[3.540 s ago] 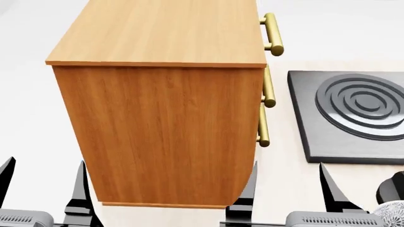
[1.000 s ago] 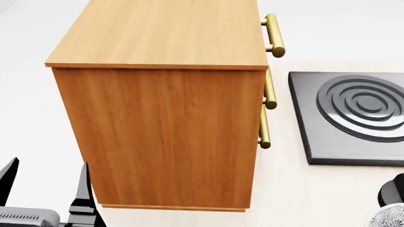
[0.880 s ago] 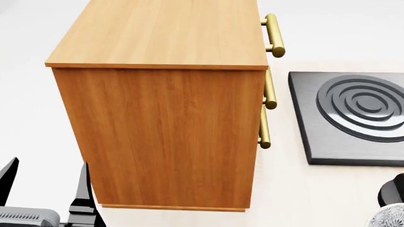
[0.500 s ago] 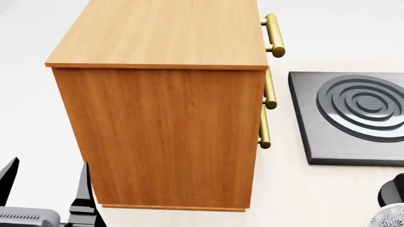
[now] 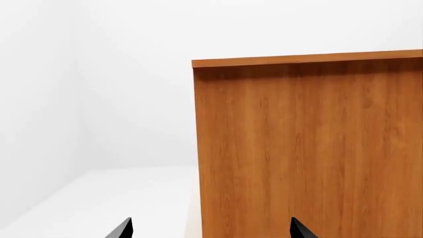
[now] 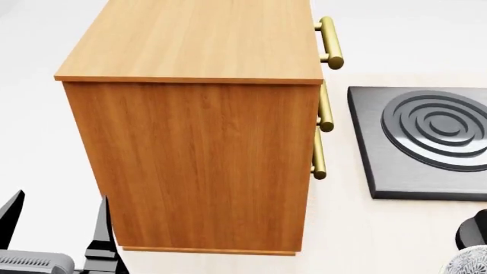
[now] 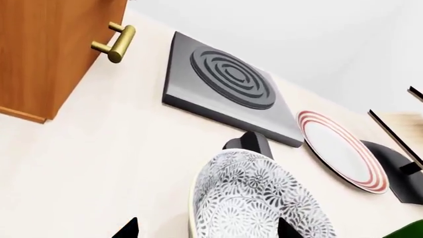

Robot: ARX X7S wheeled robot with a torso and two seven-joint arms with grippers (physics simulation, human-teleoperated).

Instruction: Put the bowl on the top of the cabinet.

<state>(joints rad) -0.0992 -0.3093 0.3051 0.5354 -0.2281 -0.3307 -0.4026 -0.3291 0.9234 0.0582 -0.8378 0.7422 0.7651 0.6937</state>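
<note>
**Grey-patterned bowl sits under my right gripper, far from the left one**

Grey leaves cover the bowl (image 7: 258, 198), and in the right wrist view it lies directly ahead of my right gripper (image 7: 206, 229), between the two dark fingertips. The jaws are spread wide, one tip to each side of the rim, and they pinch nothing yet. In the head view I see only a small piece of the bowl (image 6: 466, 261) in the low right corner, standing on the pale table (image 6: 357, 228).

The cabinet (image 6: 198, 114) stands to the left of the bowl, tall, and its flat top is bare. So the bowl must go up and to the left. My left gripper (image 6: 55, 220) hangs at the near left corner of the cabinet, also spread and without a load, and the whole cabinet is between it and the bowl. I judge the right arm is the one for the grasp.

The bowl is round, so no long axis matters; I would close on the rim. Just beside it are the dark burner plate (image 7: 228, 87) and the red-striped plate (image 7: 340, 151).
</note>
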